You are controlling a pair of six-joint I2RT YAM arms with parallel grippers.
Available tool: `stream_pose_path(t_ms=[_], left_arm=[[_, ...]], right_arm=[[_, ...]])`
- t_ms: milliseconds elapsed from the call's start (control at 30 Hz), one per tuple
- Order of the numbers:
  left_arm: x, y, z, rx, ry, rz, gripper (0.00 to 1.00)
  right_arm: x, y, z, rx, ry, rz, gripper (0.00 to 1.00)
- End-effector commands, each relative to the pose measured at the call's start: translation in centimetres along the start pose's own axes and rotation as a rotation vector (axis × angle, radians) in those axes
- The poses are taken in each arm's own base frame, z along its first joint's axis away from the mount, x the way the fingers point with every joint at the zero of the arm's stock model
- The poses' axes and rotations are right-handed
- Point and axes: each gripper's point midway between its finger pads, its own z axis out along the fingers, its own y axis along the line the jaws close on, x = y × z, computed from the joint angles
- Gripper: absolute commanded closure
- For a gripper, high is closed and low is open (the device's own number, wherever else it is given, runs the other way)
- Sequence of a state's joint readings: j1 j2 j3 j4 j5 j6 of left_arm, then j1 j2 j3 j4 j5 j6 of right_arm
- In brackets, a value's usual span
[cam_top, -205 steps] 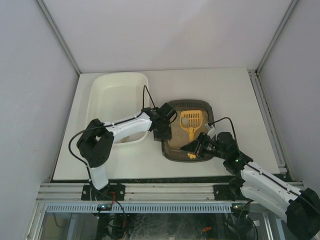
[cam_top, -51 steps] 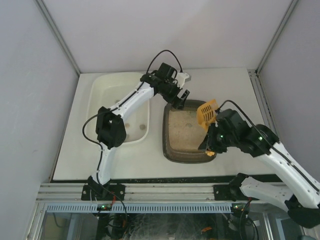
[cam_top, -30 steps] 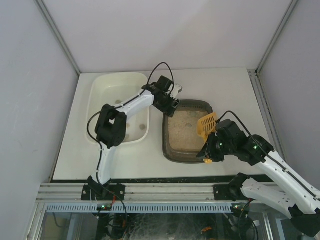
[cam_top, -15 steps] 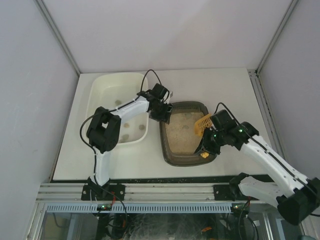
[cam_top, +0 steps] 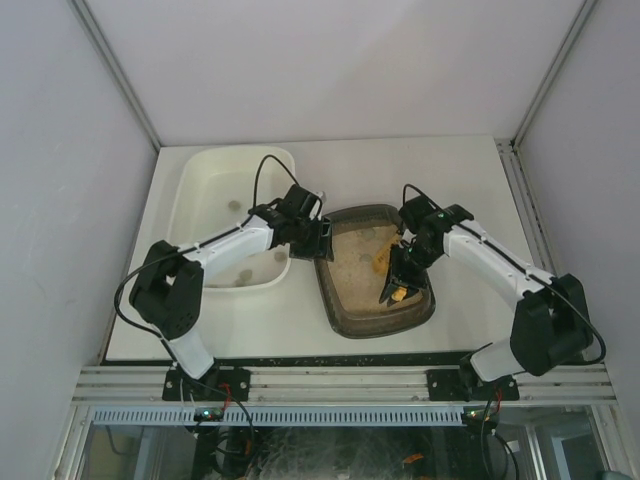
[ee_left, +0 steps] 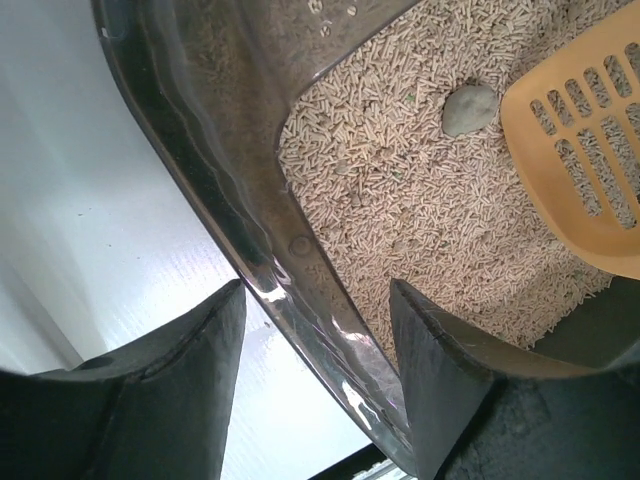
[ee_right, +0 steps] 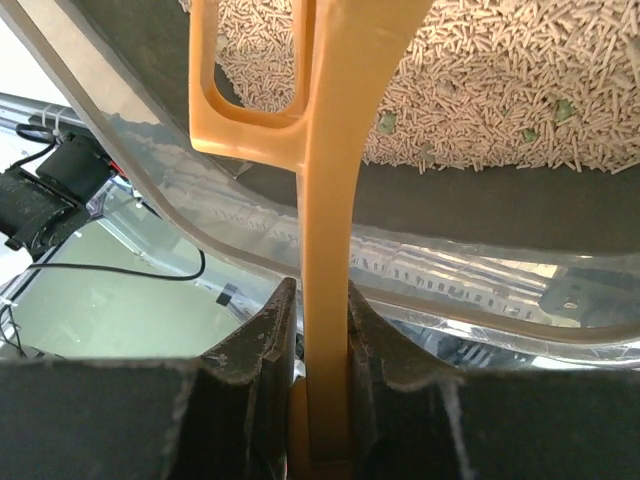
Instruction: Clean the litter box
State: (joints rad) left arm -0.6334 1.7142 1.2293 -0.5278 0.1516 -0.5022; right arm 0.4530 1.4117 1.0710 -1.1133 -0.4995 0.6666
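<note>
Two arms on the job. Litter box (cam_top: 372, 327) sits on the counter (cam_top: 460, 170), just right of the white tub (cam_top: 200, 180). Left gripper (ee_left: 315, 300) is astride the box's left rim, one finger either side; can't tell if it's actually pinching. Right gripper (ee_right: 322, 300) is clamped tight on the yellow scoop (ee_left: 590, 150) handle, blade down in the litter beside a grey clump (ee_left: 468, 108).

Step looks like scooping. Next move probably needs the blade slid under the clump, lifted level so pellets sift through, then carried over to the tub. Box needs bracing.
</note>
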Motion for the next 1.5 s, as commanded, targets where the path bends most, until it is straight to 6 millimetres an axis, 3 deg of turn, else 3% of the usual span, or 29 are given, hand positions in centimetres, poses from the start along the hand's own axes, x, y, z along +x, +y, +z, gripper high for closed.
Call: stream_pose_path(t_ms=[0, 100, 267, 633, 833, 933, 1100, 1267, 1467], left_arm=[[-0.3, -1.0, 0.0, 0.038, -0.020, -0.024, 0.37], [-0.1, -0.8, 0.1, 0.036, -0.020, -0.022, 0.38], [-0.4, -1.0, 0.0, 0.038, -0.031, -0.024, 0.38], [-1.4, -1.3, -0.6, 0.042, -0.069, 0.011, 0.38], [-2.2, -3.9, -1.9, 0.088, -0.071, 0.160, 0.36], [-2.0, -5.4, -2.0, 0.085, -0.068, 0.224, 0.35], [-2.1, -5.6, -2.3, 0.075, -0.078, 0.251, 0.35], [-2.5, -5.2, -3.5, 0.061, -0.103, 0.320, 0.35], [-2.9, -5.3, -5.6, 0.056, -0.103, 0.415, 0.32]], right_arm=[[-0.3, 0.3, -1.5, 0.043, 0.026, -0.049, 1.00], [-0.2, -0.5, -1.6, 0.108, 0.067, -0.050, 1.00], [-0.7, 0.0, -1.3, 0.108, 0.114, -0.064, 1.00], [-1.9, 0.9, 2.7, 0.086, 0.183, -0.147, 1.00], [-0.7, 2.1, 4.2, 0.032, 0.244, -0.202, 1.00], [-1.2, 2.7, 4.9, -0.005, 0.227, -0.220, 1.00], [-2.0, 2.4, 6.1, -0.063, 0.174, -0.211, 1.00], [-1.9, 1.8, 4.8, -0.080, 0.092, -0.171, 1.00], [-1.3, 2.7, 0.4, -0.158, -0.031, -0.154, 1.00]])
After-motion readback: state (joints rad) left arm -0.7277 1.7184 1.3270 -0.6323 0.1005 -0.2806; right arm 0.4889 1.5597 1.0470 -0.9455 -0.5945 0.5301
